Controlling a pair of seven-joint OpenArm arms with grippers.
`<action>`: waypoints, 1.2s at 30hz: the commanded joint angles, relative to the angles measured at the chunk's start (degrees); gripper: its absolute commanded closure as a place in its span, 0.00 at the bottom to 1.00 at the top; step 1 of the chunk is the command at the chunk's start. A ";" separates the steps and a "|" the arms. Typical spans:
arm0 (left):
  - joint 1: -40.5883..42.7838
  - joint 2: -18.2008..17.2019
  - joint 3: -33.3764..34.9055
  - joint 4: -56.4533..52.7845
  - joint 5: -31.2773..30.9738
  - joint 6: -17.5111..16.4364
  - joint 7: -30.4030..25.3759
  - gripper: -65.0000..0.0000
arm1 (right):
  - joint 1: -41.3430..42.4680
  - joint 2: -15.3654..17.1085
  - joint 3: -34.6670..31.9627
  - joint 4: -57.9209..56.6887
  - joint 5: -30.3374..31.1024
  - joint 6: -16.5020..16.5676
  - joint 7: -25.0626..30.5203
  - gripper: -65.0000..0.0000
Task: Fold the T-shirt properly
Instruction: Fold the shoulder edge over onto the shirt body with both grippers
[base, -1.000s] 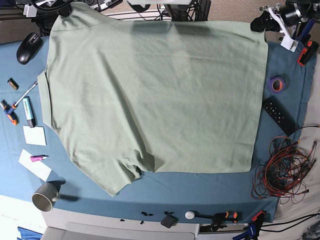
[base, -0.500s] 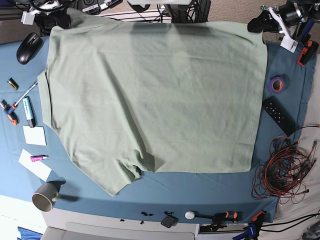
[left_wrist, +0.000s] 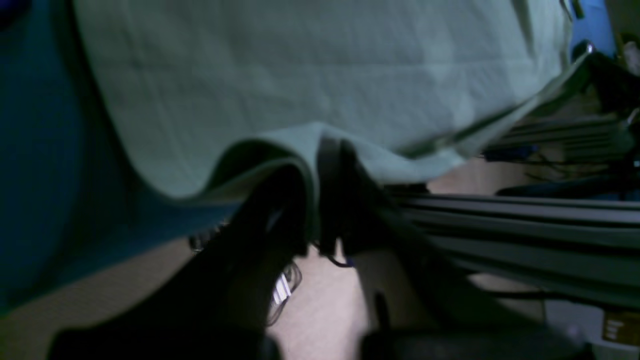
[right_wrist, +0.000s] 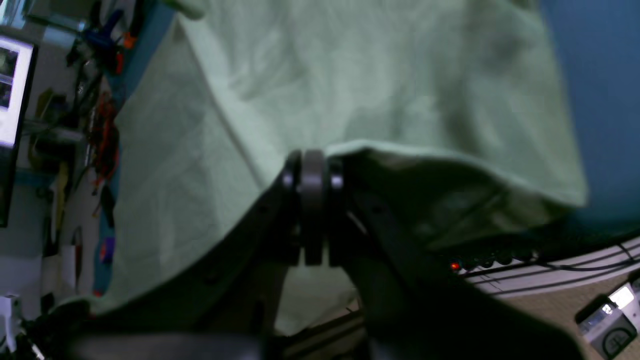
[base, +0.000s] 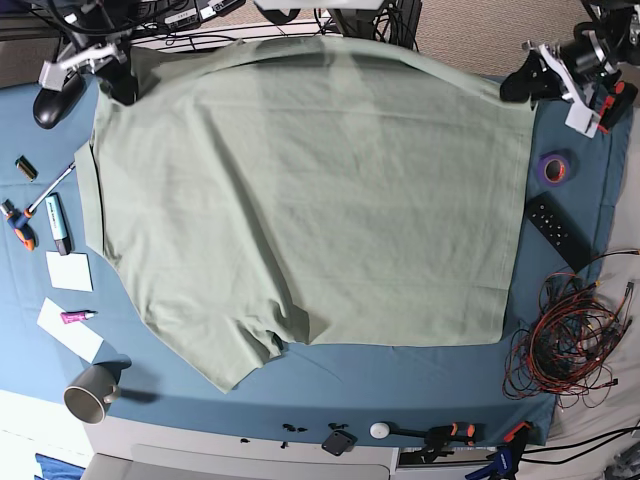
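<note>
The large pale sage-green cotton T-shirt (base: 300, 190) is lying spread across the teal-covered table (base: 400, 375), unfolded. The left gripper (base: 522, 82) and right gripper (base: 118, 72) are pinching its far-edge corners; every fold is remaining.

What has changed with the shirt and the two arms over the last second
Both end effectors, left and right, each shut on a far corner of the T-shirt, have drawn toward the near side; the far hem between them now bows upward. No grasp or release. The near hem, sleeve, mug and remote stayed put.
</note>
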 joint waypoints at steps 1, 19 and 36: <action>-0.42 -0.92 -0.44 0.76 -0.24 -0.52 -1.66 1.00 | 0.37 0.68 0.55 0.76 0.96 0.73 1.20 1.00; -8.90 -0.94 -0.33 0.72 9.07 1.53 -6.95 1.00 | 14.38 2.12 -4.44 0.74 -17.51 0.73 8.57 1.00; -13.44 -0.63 6.86 0.70 21.44 8.00 -13.90 1.00 | 17.62 2.43 -9.16 0.74 -27.91 0.73 14.97 1.00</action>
